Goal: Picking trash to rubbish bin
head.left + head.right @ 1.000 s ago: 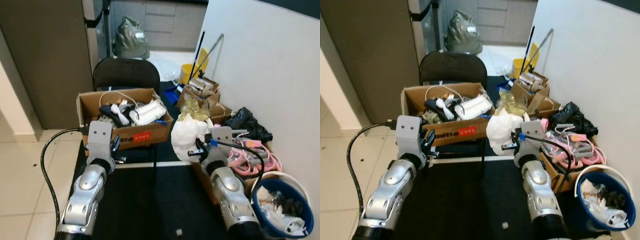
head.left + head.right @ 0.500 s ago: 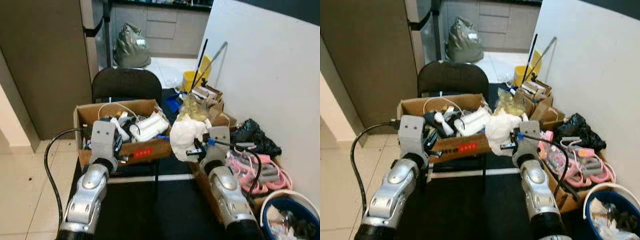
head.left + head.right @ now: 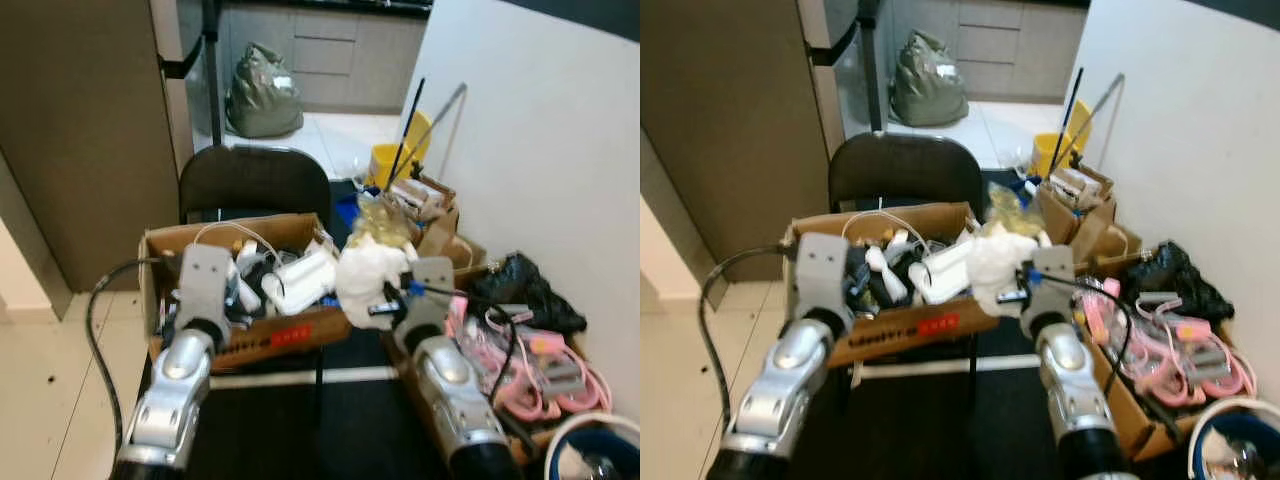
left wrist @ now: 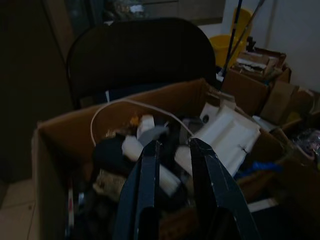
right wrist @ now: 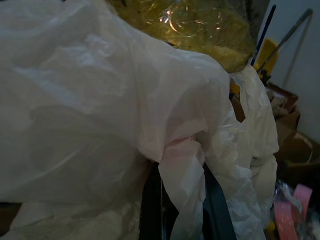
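A crumpled white plastic bag (image 3: 368, 272) hangs in front of me, and my right gripper (image 5: 181, 182) is shut on a fold of it. The bag is held in the air just right of an open cardboard box (image 3: 270, 338) that stands on a black chair (image 3: 255, 180). My left gripper (image 4: 172, 146) hovers at the box's near edge, its fingers slightly apart with nothing between them. In the box lie cables, white plastic pieces and dark items. The blue rubbish bin (image 3: 1225, 425) with a white rim sits on the floor at my far right, cut off by the frame.
Against the white wall on the right stand small cardboard boxes, a box of pink items (image 3: 540, 360), a black bag (image 3: 525, 285) and a clear bag with yellowish contents (image 3: 378, 222). A yellow bucket (image 3: 400, 160) and a grey sack (image 3: 262, 95) lie farther back. A dark cabinet stands on the left.
The whole picture has shifted: the camera has lifted and come closer, so the bin has slid into the bottom right corner. My right gripper keeps its hold on the bag.
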